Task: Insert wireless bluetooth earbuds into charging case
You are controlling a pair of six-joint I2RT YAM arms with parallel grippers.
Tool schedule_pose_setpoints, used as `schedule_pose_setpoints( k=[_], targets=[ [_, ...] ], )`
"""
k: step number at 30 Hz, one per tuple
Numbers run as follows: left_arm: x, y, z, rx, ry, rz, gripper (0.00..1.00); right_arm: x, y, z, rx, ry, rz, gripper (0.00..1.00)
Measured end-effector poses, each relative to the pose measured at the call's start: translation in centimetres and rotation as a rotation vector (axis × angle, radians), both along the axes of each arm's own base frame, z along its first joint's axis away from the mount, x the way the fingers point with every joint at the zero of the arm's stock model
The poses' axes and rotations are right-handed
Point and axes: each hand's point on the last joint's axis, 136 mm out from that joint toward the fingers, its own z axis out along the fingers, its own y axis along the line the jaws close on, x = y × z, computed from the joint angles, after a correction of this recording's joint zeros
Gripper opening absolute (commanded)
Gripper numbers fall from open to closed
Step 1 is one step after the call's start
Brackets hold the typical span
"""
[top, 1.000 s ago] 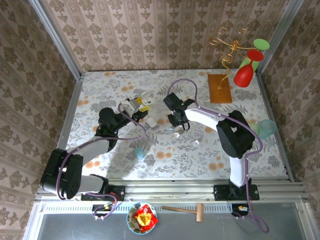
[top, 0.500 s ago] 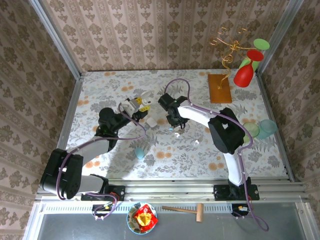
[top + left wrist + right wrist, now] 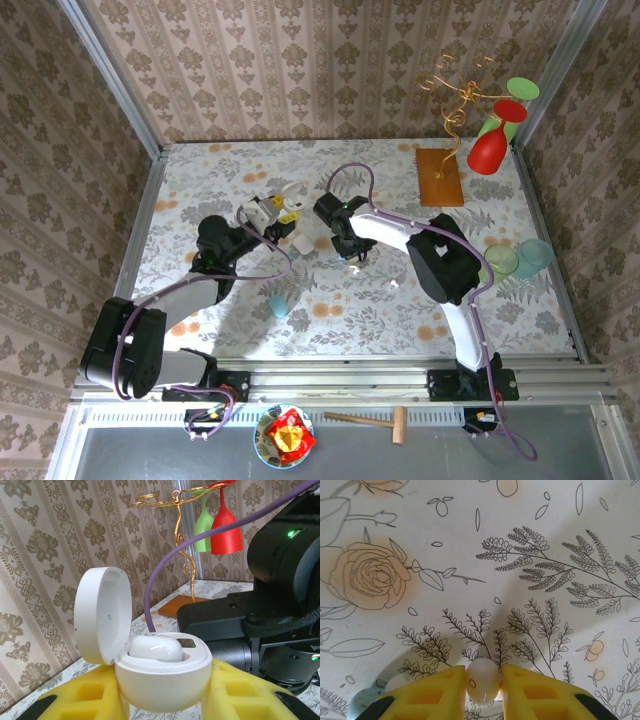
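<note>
My left gripper is shut on a white charging case, held upright between the yellow fingers. Its lid stands open to the left and one white earbud sits in it. From above, that gripper is left of centre with the case at its tip. My right gripper points down at the tablecloth, shut on a small white earbud. In the top view the right gripper hangs just right of the left one.
A pale blue case lies in front of the left arm, and a small white piece lies right of centre. A wooden board with a gold stand, red and green glasses and two cups stand at the right.
The right arm's wrist has swung a little left toward the left gripper, and its jaws have closed in on the white earbud. The left arm and the case have not moved.
</note>
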Motion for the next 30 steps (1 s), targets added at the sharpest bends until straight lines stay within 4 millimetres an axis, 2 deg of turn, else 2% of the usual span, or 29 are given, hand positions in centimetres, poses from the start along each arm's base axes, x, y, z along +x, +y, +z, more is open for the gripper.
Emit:
schedule_pose_setpoints(
  k=[11,15,17,21,26,30],
  targets=[
    [0.0,0.0,-0.2,0.001,0.004,0.000,0.16,0.3,-0.2,0.2,-0.016,-0.015,-0.003,0.18],
    [-0.2,-0.1,-0.2,0.002,0.003,-0.008,0.15,-0.6,-0.7,1.4,0.013,-0.026,-0.002,0.18],
    [-0.3,-0.2,-0.2,0.003,0.005,-0.020,0.15,-1.3,-0.9,3.1,0.064,-0.041,0.000,0.18],
    [-0.8,-0.7,-0.5,0.014,-0.001,-0.053,0.15,-2.0,-0.1,8.6,0.261,-0.122,0.032,0.18],
    [-1.7,-1.4,-0.5,0.021,-0.011,-0.103,0.15,-3.6,2.3,16.1,0.593,-0.223,0.125,0.17],
    [-2.3,-1.8,-0.5,0.023,-0.014,-0.138,0.16,-5.1,4.6,20.1,0.816,-0.255,0.223,0.16]
  ],
)
